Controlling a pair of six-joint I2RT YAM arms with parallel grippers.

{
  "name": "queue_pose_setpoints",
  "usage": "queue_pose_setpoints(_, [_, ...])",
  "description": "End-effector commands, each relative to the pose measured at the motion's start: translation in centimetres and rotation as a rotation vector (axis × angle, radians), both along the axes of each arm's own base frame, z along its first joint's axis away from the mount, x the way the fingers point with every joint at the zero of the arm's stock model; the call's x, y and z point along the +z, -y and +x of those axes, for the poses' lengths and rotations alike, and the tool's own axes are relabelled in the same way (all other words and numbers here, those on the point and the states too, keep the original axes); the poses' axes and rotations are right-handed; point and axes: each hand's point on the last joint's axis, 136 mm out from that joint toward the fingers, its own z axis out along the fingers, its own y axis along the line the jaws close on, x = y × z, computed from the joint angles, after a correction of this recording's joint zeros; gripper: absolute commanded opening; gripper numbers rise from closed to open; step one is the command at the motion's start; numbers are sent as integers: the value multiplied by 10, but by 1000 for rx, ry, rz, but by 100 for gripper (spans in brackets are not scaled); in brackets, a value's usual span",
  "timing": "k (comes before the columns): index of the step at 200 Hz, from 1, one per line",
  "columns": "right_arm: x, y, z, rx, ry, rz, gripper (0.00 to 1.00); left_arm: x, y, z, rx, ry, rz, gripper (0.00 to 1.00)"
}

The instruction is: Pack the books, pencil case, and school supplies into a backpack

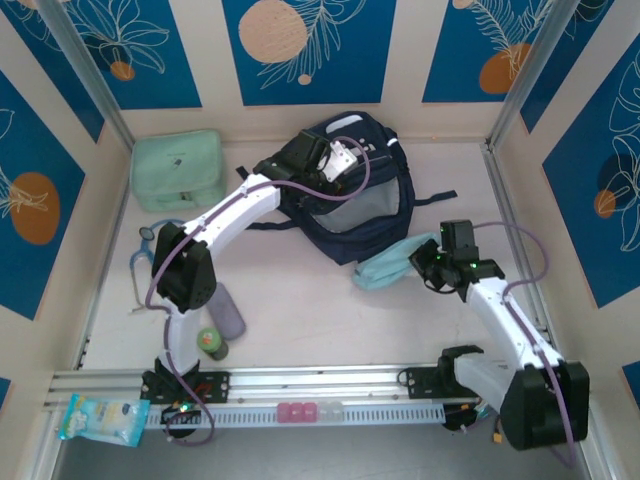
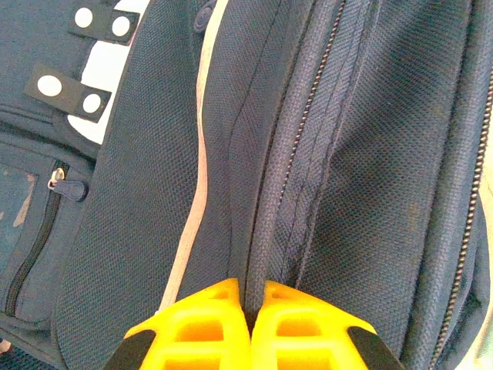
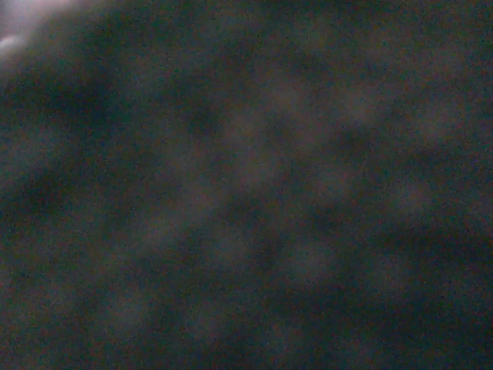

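The left gripper (image 2: 248,291) is clamped on a fold of the backpack (image 2: 370,169), while the right gripper (image 1: 425,262), jaws closed, sits at the right end of the pouch (image 1: 383,268).

Overhead view evenly bright with soft shadows, left wrist view sharp, right wrist view dark, blurred.

Near middle of the desk (image 1: 320,330) lies bare — an open lane up to the backpack (image 1: 350,215). The left arm (image 1: 235,215) bars the left approach; a case (image 1: 228,310) and bottle (image 1: 211,342) crowd its base. The pouch (image 1: 385,268) blocks the backpack's right front corner.
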Motion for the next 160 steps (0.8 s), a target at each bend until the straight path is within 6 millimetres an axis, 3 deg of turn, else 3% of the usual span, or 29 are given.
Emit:
queue_pose_setpoints(1, [39,0,1,95,116,-44,0,56,7,8,29,101,-119,0])
queue_pose_setpoints(35, [88,-10,0,177,300,-10,0,62,7,14,44,117,-134,0])
queue_pose_setpoints(84, [134,-28,14,246,466,112,0,70,10,8,22,109,-170,0])
queue_pose_setpoints(106, [147,-34,24,263,519,162,0,73,13,-1,-9,95,-193,0])
queue_pose_setpoints(160, [159,-37,48,257,555,274,0,91,18,-30,-88,88,-257,0])
